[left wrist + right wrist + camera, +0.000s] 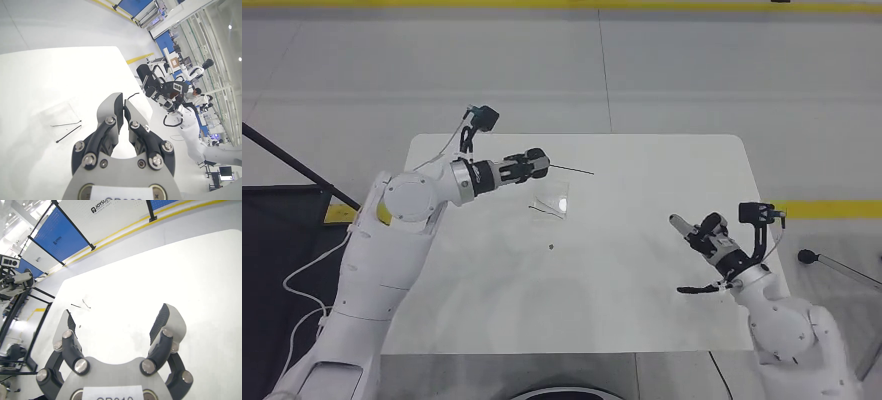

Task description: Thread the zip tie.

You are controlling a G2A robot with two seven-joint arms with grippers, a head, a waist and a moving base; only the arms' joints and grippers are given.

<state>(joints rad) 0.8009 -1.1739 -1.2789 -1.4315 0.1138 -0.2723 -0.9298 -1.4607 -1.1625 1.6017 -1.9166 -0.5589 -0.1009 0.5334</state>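
Left end effector [540, 163], surface [642, 290] eleven o'clock, pinched the zip tie [573, 170]; right end effector [116, 309], three o'clock, gaped wide, empty.

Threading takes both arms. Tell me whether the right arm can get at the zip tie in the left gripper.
Probably yes: the right gripper is open above the table, and nothing lies between it and the zip tie jutting from the left gripper.
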